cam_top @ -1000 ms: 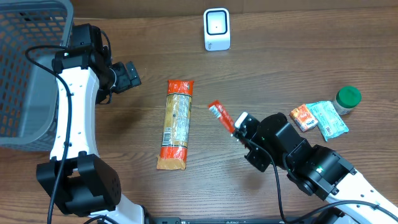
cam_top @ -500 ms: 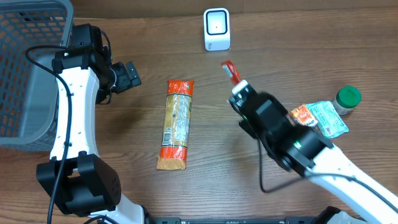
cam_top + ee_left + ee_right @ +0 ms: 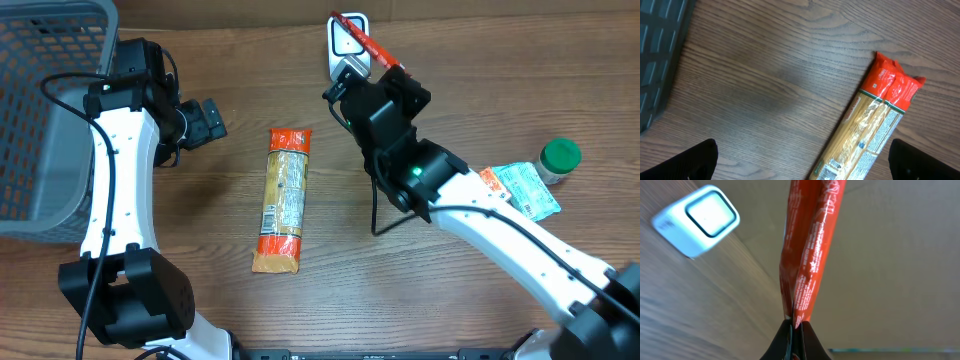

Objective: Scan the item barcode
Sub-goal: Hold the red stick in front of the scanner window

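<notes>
Right pincer (image 3: 388, 68) clamped on red sachet (image 3: 364, 40), holding it off the tabletop just beside scanner (image 3: 340, 48). Presenting step. Next, probably: rotate until barcode faces scanner window; barcode not visible. Left pincer (image 3: 214, 120) wide, empty.

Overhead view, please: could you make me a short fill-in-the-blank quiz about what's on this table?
1. The right hand is shut on a thin packet coloured ____.
2. The left hand, holding nothing, is ____.
3. The jar beside the snack packets has a lid coloured ____.
Missing words: red; open; green.
</notes>
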